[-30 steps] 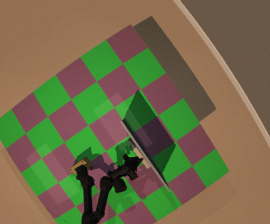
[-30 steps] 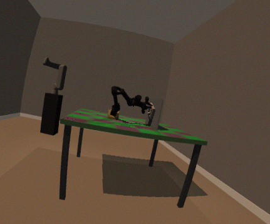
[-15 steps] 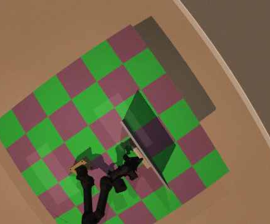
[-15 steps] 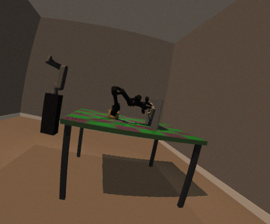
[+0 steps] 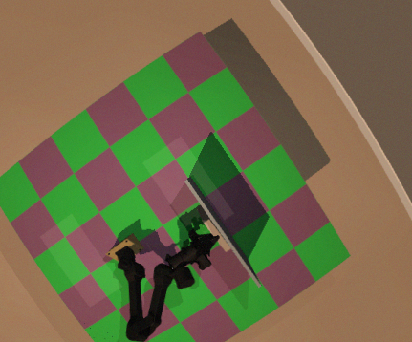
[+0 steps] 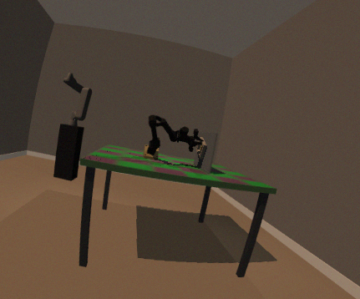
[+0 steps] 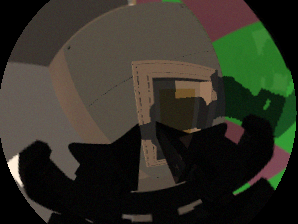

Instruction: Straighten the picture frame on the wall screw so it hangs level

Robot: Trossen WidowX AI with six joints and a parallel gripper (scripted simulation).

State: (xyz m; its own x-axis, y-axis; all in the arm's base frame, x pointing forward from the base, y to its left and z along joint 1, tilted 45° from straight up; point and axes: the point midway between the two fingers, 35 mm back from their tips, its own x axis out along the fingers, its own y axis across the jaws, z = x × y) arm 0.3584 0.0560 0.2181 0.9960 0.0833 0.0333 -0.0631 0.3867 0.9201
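The picture frame (image 5: 225,245) (image 6: 203,151) (image 7: 141,92) has a light wooden border with dark dashed lines and a dark picture with a yellowish patch. It is against the face of the upright grey panel (image 5: 200,198) (image 6: 213,146) (image 7: 105,65). My gripper (image 5: 216,238) (image 6: 200,144) (image 7: 147,125) is shut on the frame's border, on the bar at the left in the wrist view. The black fingers cover part of that bar and the lower part of the picture. The screw and notched strip are hidden behind the frame. I cannot tell the frame's tilt reliably.
The panel stands on a green and mauve checkered table (image 5: 174,110) (image 6: 248,184) and casts a dark shadow behind it. My arm's base has a tan plate (image 5: 117,249) (image 6: 146,151). A grey arm-like shape (image 6: 85,104) stands on a black pedestal (image 6: 68,152) beyond the table.
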